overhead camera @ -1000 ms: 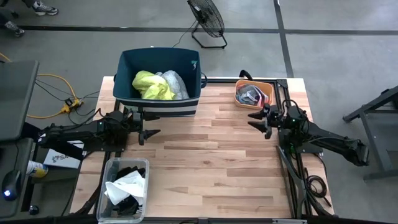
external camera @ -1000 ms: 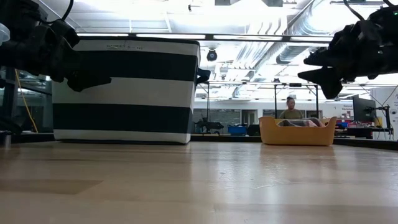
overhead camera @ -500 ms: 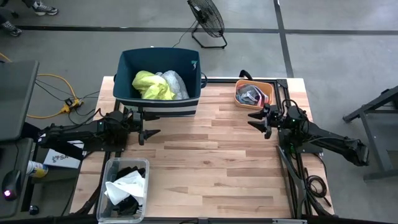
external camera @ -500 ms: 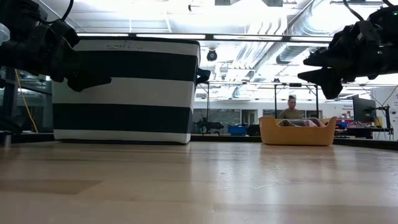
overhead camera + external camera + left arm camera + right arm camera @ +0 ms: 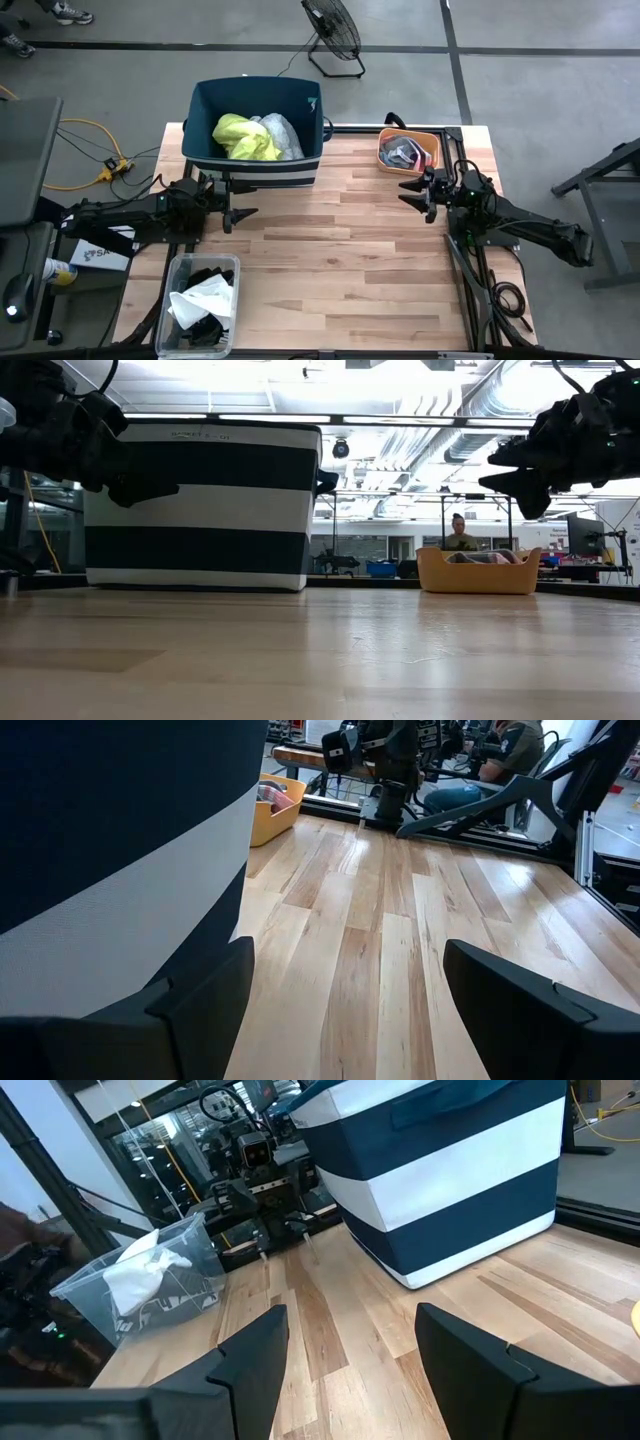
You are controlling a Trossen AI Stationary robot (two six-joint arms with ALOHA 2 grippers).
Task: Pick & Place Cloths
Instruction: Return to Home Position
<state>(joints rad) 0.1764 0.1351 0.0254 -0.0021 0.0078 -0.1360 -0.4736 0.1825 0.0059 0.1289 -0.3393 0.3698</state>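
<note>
A neon-yellow garment (image 5: 243, 136) and a pale white piece (image 5: 281, 132) lie inside the dark-blue striped bin (image 5: 200, 120) at the table's far edge. A clear box (image 5: 230, 264) at the near left holds a white cloth (image 5: 203, 298) on black patterned fabric (image 5: 205, 333). The small orange tray (image 5: 433, 140) at the far right holds grey and pink fabric (image 5: 404, 153). My left gripper (image 5: 244, 211) hovers open just in front of the bin. My right gripper (image 5: 408, 190) hovers open in front of the tray. Neither holds anything.
Bare wood planks (image 5: 340, 250) stretch between the two arms and toward the near edge. The bin's striped wall (image 5: 200, 505) rises tall on the far left. A person (image 5: 459, 535) sits in the room beyond the table. A floor fan (image 5: 333, 35) stands behind the table.
</note>
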